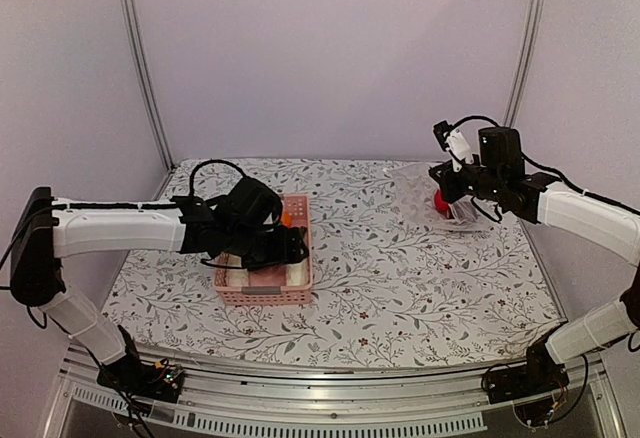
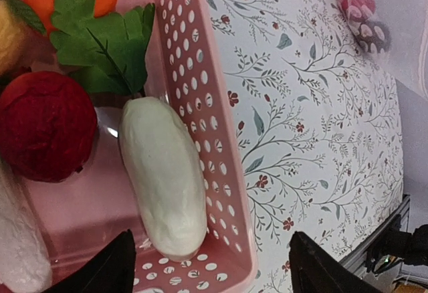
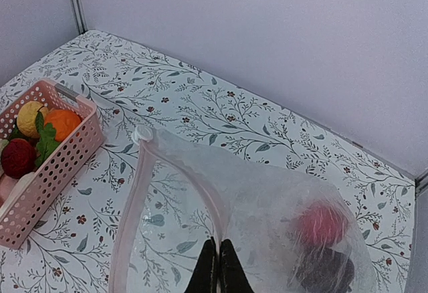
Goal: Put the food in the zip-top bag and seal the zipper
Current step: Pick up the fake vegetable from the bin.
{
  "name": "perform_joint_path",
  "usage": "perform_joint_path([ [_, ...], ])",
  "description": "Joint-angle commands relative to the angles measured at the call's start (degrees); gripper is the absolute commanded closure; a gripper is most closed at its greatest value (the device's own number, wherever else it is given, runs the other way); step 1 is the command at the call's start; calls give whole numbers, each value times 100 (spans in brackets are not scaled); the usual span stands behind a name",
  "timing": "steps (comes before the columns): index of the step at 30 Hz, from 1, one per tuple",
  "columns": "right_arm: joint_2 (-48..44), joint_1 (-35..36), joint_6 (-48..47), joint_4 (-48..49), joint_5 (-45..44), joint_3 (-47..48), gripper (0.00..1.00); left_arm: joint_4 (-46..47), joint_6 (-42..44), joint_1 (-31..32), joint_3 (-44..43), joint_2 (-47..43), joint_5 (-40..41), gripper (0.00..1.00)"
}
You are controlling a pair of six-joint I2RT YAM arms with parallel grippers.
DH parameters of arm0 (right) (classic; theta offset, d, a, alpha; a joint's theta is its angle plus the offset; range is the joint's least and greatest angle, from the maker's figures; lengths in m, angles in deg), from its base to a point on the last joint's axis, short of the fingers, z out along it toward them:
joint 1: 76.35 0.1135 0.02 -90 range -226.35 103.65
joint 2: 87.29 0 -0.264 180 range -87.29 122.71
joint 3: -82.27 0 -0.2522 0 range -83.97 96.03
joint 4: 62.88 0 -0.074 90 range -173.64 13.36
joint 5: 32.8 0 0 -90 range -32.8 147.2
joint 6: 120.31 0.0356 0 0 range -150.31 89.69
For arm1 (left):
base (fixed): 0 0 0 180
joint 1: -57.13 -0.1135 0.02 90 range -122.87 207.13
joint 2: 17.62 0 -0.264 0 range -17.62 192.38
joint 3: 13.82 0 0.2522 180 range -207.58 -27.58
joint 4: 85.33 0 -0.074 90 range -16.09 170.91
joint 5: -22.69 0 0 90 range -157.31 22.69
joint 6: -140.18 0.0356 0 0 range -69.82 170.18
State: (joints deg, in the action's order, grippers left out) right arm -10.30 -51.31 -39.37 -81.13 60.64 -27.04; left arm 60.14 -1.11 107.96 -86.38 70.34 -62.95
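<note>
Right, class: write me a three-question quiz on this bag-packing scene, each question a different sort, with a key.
1. True or false: the white oblong toy vegetable lies inside the pink perforated plastic basket.
2. Which gripper pinches the clear crinkly zip-top bag: A left, B right?
3. Fill in: a round red toy food already sits inside the ___.

Key
1. True
2. B: the right gripper is shut on it; the left gripper hangs open over the basket.
3. bag
</note>
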Motion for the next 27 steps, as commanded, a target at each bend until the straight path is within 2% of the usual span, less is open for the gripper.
perform_joint_path([
  [1, 85, -35, -61, 97, -58, -85, 100, -112, -75, -110, 55, 288, -376, 22],
  [15, 97, -40, -113, 109, -98, -103, 100, 90, 189, -425, 21, 858, -897, 38],
  [27, 118, -36, -157, 115, -107, -112, 100, 13, 366, -508, -185, 1316, -1071, 39],
])
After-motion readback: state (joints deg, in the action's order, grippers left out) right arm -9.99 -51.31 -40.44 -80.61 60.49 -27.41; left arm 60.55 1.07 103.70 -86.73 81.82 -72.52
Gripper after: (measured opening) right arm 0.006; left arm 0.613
